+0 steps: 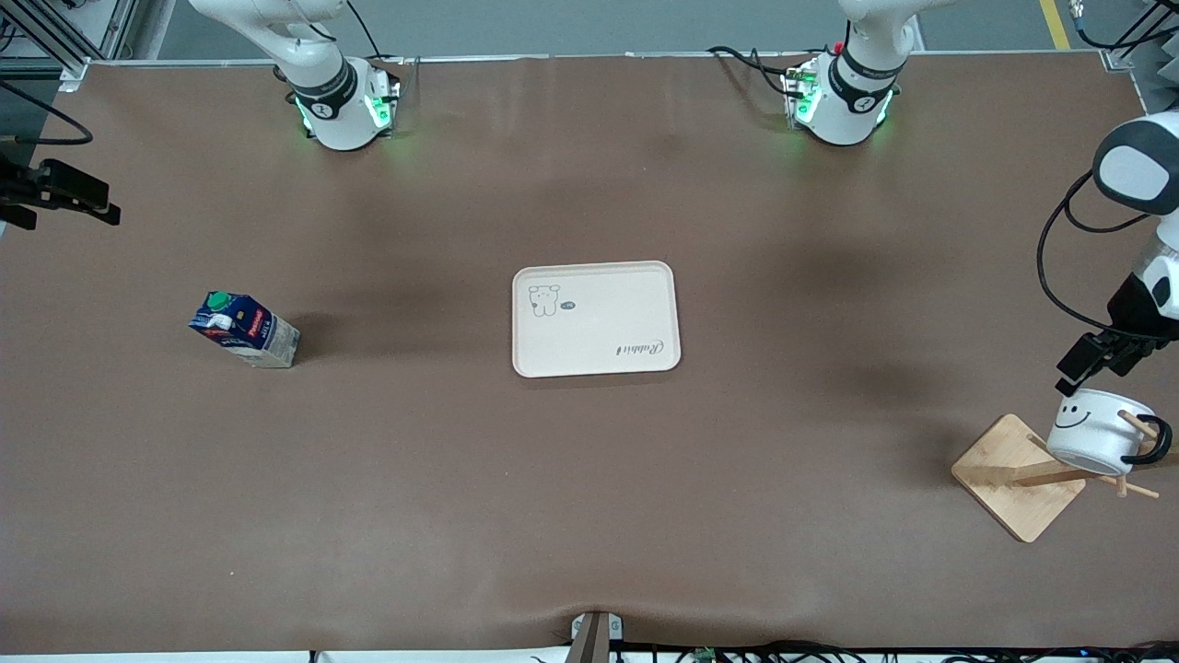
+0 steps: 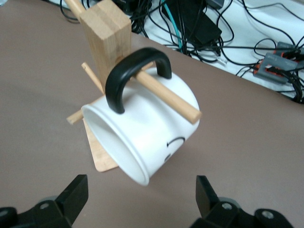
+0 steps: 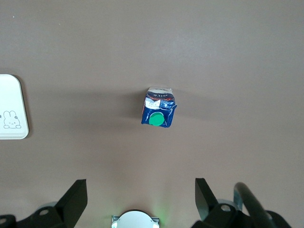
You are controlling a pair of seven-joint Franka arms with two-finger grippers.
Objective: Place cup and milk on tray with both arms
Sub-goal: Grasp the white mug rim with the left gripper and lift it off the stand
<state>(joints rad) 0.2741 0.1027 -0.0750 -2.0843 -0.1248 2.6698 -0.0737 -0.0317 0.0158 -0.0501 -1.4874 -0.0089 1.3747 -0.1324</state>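
The cup hangs by its handle on a peg of the wooden rack, at four o'clock from the tray, so it must be lifted off. The left gripper hovers just above it, fingers spread. The milk stands at nine o'clock from the tray. The right gripper, at the left edge of the front view, shows also in its wrist view: fingers spread, high over the milk.

Right pincer open above upright milk; tray nearby.
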